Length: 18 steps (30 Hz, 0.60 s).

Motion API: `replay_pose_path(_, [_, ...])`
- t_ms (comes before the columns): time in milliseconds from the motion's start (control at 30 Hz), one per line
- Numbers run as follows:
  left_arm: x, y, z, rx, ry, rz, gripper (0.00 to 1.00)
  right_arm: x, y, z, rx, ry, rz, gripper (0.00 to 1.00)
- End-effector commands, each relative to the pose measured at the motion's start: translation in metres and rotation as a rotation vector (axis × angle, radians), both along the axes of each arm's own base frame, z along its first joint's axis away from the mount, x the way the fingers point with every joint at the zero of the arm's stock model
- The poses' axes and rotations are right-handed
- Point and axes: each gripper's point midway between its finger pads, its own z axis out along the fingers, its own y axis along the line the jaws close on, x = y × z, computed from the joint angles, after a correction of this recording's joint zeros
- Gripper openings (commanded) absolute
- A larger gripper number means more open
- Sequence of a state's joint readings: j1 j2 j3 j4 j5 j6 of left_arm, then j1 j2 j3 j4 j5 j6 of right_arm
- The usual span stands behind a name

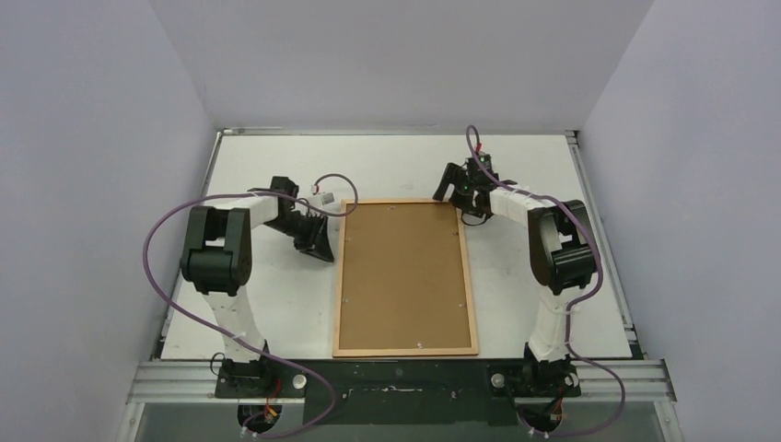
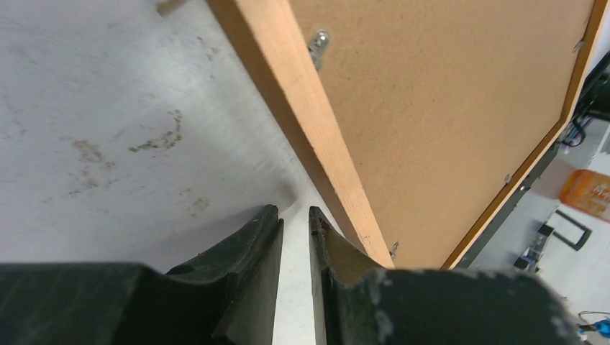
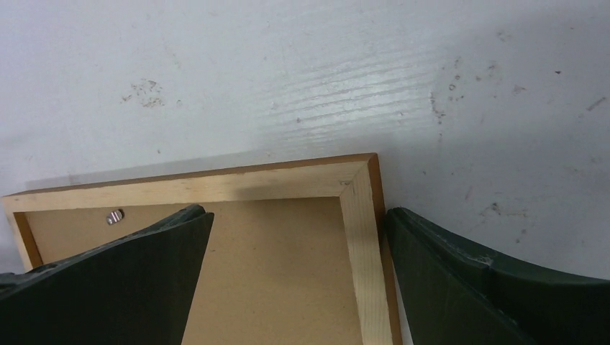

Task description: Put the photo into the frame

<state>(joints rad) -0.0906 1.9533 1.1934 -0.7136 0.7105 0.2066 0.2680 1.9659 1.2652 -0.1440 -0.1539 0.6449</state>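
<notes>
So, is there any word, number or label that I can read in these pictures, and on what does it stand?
No text can be read.
orange object beyond the table, left wrist view: pale marks, too blurred to read.
frame and its brown backing board: no writing visible.

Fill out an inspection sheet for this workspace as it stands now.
Surface: white table, scuffed and stained.
Job's things: frame lies back side up with a brown backing board in it; photo not seen.
Clutter: nothing seen.
Grippers: left gripper beside the frame's left edge, fingers nearly together, holding nothing; right gripper open, astride the frame's far right corner.
Cables: purple cable loops off each arm.
Surroundings: plain pale walls on three sides.
</notes>
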Motion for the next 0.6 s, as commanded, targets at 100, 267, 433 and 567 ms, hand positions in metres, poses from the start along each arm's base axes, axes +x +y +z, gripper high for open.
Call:
replay_pose_path(100, [-0.019, -0.002, -0.005, 0.067, -0.061, -0.125, 0.19, 0.031, 0.031, 0.022, 0.149, -0.051, 0.044, 0.96])
replay_pose_path(267, [-0.02, -0.013, -0.008, 0.059, -0.048, -0.125, 0.19, 0.068, 0.095, 0.051, 0.263, -0.099, 0.127, 0.97])
replay_pose_path(433, [-0.012, -0.028, 0.0, 0.026, -0.055, -0.107, 0.19, 0.08, 0.178, 0.06, 0.311, -0.106, 0.244, 0.97])
replay_pose_path(567, [-0.021, -0.039, 0.005, -0.013, -0.023, -0.123, 0.19, 0.078, 0.215, 0.058, 0.341, -0.106, 0.292, 0.97])
